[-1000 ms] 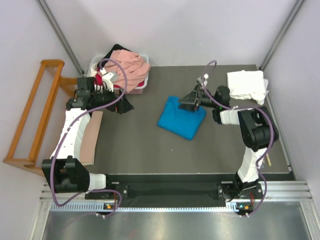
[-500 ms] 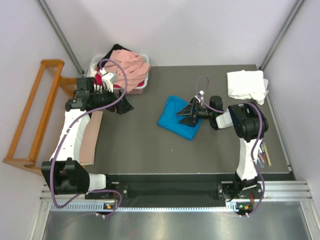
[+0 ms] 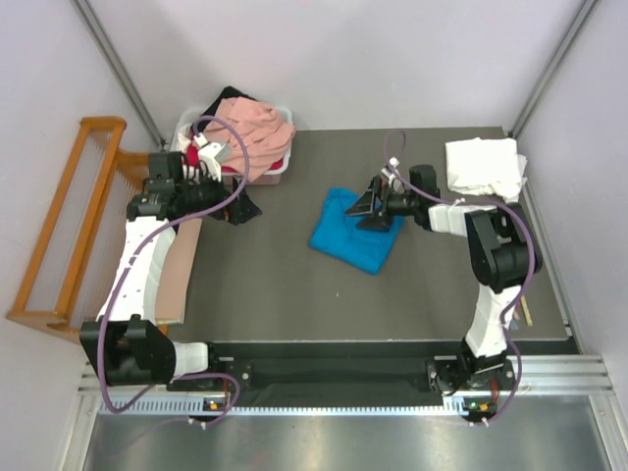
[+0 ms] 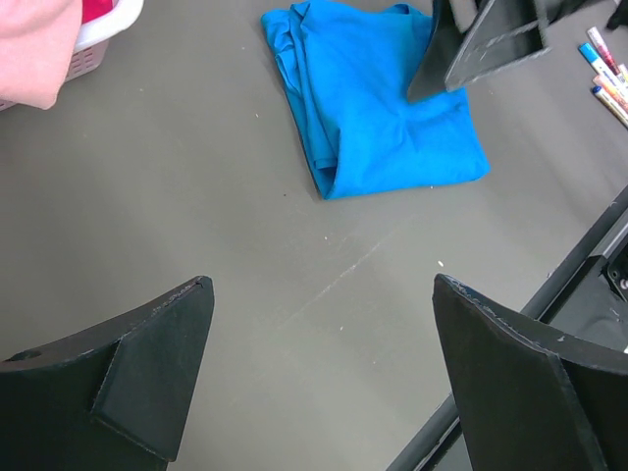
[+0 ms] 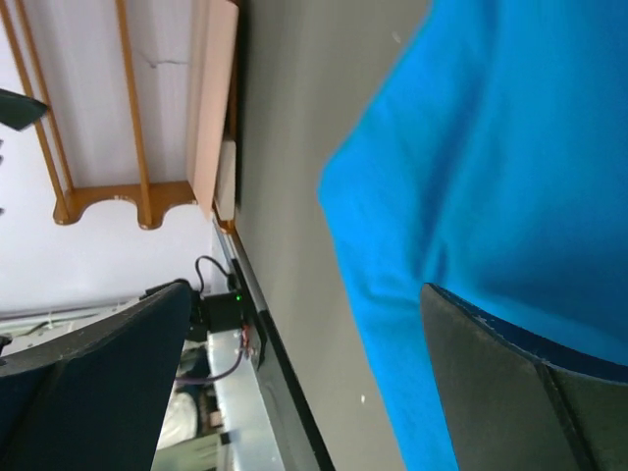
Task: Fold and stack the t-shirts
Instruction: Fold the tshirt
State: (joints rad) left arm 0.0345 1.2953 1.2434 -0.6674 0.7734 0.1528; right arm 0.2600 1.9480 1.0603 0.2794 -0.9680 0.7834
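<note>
A folded bright blue t-shirt [image 3: 353, 234] lies in the middle of the dark table; it also shows in the left wrist view [image 4: 378, 98] and the right wrist view [image 5: 500, 186]. My right gripper [image 3: 368, 206] is open, turned on its side just over the shirt's far right part, one finger [image 5: 520, 392] against the cloth. My left gripper [image 3: 243, 208] is open and empty over bare table, left of the shirt. A salmon-pink t-shirt [image 3: 257, 126] heaps over red and black ones in the white tub [image 3: 278, 167]. A white t-shirt [image 3: 483, 167] lies at the back right.
A wooden slatted rack [image 3: 69, 221] stands along the left edge, with a tan board [image 3: 177, 270] beside it. Coloured markers [image 4: 608, 74] lie near the table's right edge. A black rail [image 3: 334, 353] runs along the front.
My right gripper swung down and toward me over the blue shirt, then moved back up to its far right part. The shirt and my left arm have hardly moved.
</note>
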